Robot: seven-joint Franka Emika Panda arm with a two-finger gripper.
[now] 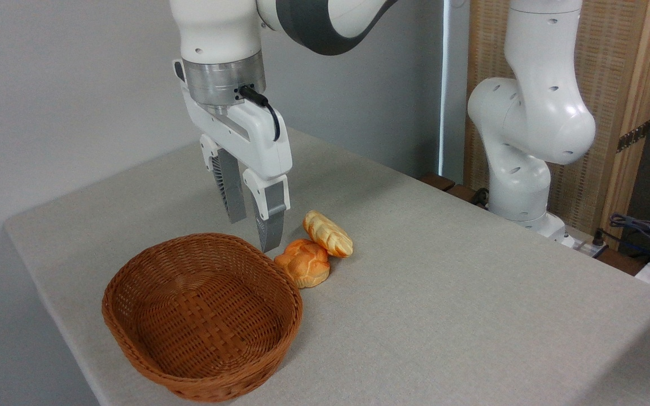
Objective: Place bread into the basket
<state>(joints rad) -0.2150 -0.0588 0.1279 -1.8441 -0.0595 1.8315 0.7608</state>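
Note:
The bread [304, 263], a small knotted orange-golden bun, lies on the table just right of the basket's far rim. The reddish-brown wicker basket [133, 338] sits near the table's front left edge and holds nothing. My gripper [251, 234] hangs above the table behind the basket's far rim, just left of and above the bun. Its grey fingers [269, 223] point down with a wide gap between them and nothing held.
A paler yellow oval braided loaf [328, 233] lies against the bun's far right side. The arm's white base [519, 192] stands at the table's back right, with cables [641, 228] beyond it. A grey wall runs behind the table.

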